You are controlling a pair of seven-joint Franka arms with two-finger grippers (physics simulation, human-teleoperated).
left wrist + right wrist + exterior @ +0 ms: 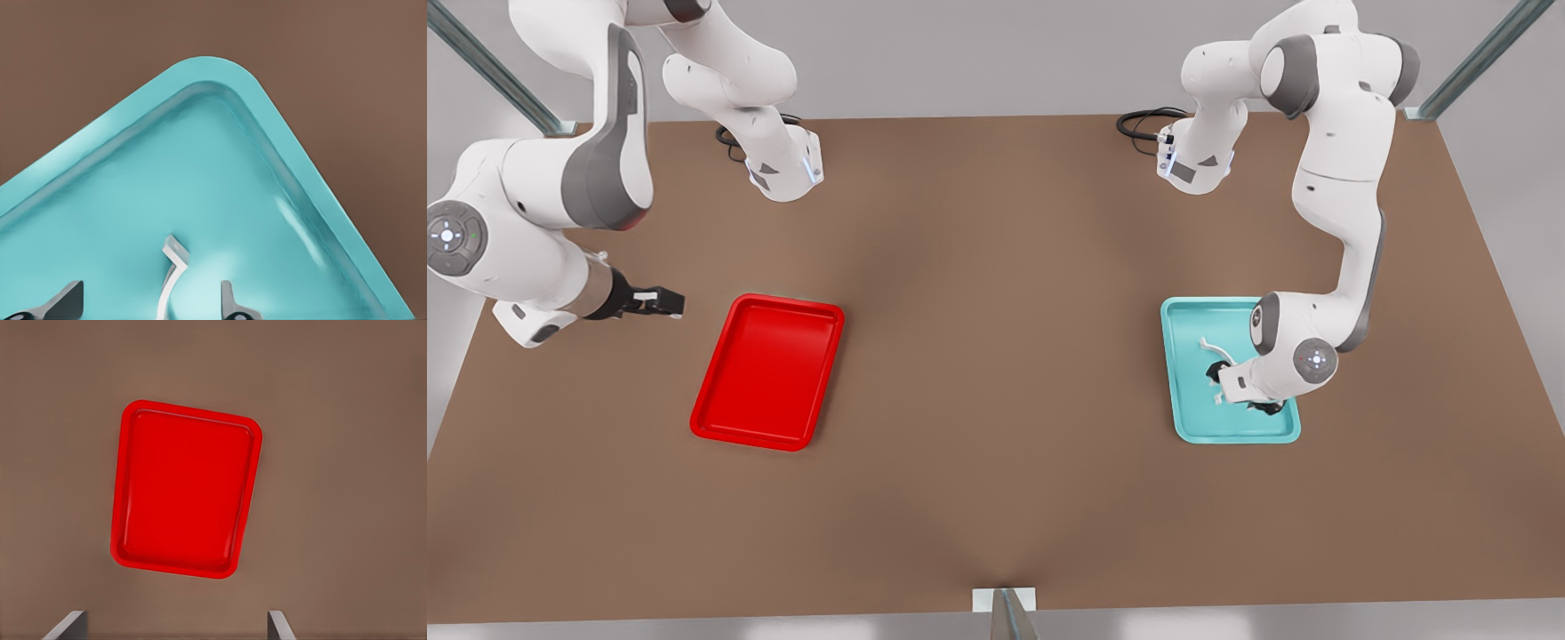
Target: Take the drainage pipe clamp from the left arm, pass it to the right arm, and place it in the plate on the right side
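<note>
You are looking at a matte brown tabletop (996, 373) under pale grey walls, with metal frame struts (489, 67) crossing the corners. The left gripper (1240, 391) is reaching down into the glossy teal rectangular tray (1192, 418) on the front view's right, its fingers (63, 303) standing wide either side of the thin white half-ring drainage pipe clamp (172, 277), whose lower end is being cut off from sight. The right gripper (660, 303) is hovering beside the glossy red rounded-corner plate (720, 427) on the front view's left, its fingers (67, 627) spread wide and holding nothing.
</note>
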